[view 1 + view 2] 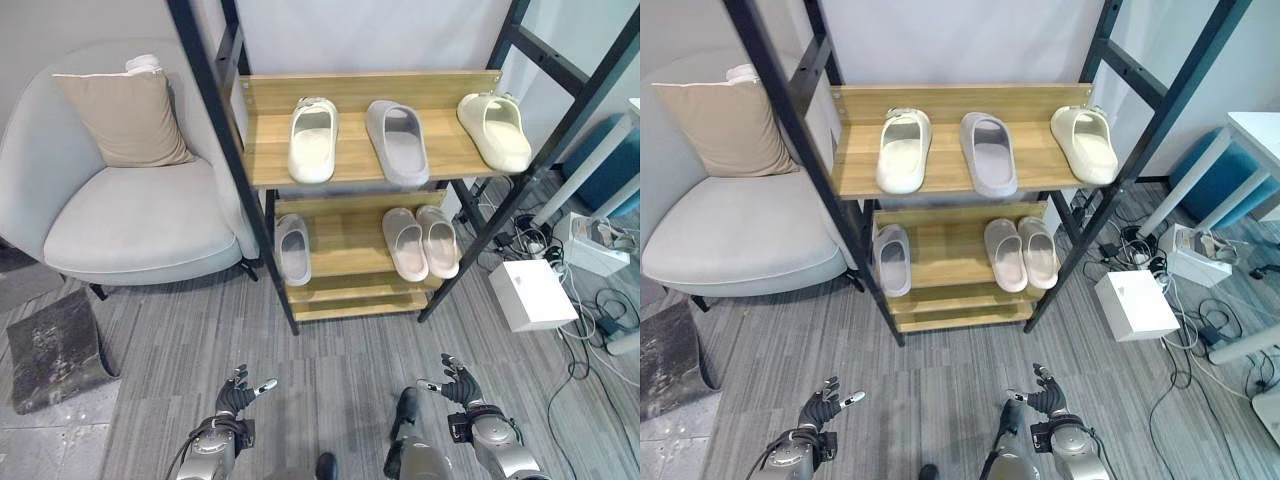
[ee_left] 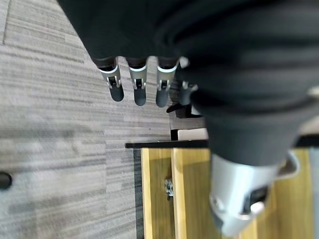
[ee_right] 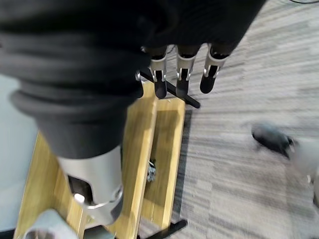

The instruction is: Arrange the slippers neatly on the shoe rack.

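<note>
- The shoe rack (image 1: 262,165), pale wood shelves in a black frame, stood at twelve o'clock from the robot on the grey floor (image 1: 340,345).
- On its top shelf lay three slippers, toes toward the back: a cream slipper (image 1: 313,139) at the eleven o'clock end, a grey slipper (image 1: 397,141) in the middle, and a second cream slipper (image 1: 494,130) at the one o'clock end, angled and near the shelf's edge.
- The three were spaced apart, none touching.
- On the lower shelf a single grey slipper (image 1: 293,249) lay at the eleven o'clock side, well apart from a pink pair (image 1: 421,242) that sat side by side, touching, at the one o'clock side.
- The left hand (image 1: 238,395) hung low at seven o'clock, clear of the rack, fingers (image 2: 136,84) straight and relaxed, grasping nothing.
- The right hand (image 1: 458,385) hung at five o'clock, likewise released, its fingers (image 3: 182,79) extended and empty.
- A grey armchair (image 1: 120,215) with a tan cushion (image 1: 122,116) stood at ten o'clock beside the rack.
- A white box (image 1: 531,293) sat on the floor at two o'clock among cables.
</note>
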